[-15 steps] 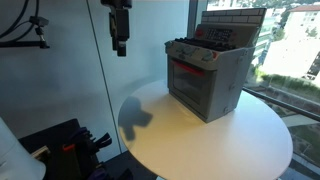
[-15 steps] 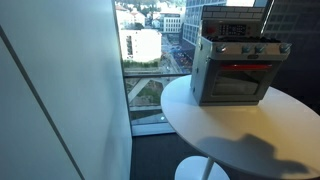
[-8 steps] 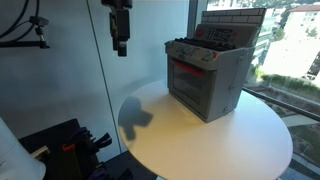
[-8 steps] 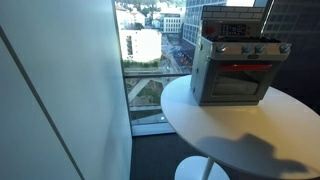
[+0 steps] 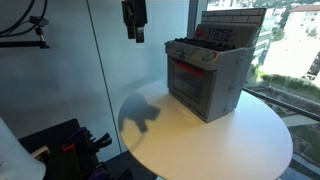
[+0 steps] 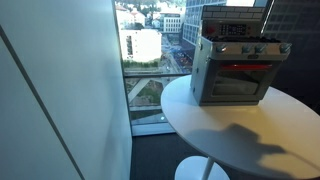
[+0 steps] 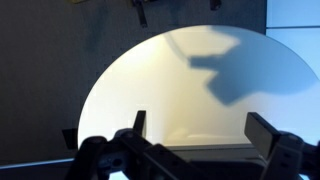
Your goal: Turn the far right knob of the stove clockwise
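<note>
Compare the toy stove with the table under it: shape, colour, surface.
The stove is boxy and grey with a red-trimmed door; the table is round and plain white. The stove's front carries a row of small knobs; the table's top is smooth, with a shadow on it. The stove is narrower than the table it stands on. Shared: the gripper touches neither.

Barely discernible: the far right knob [image 6: 283, 47]

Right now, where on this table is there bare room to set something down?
The round white table is bare from the door of the stove out to its rim. Only the window side is crowded, where the stove sits. The open claw hangs high, apart from the stove.
</note>
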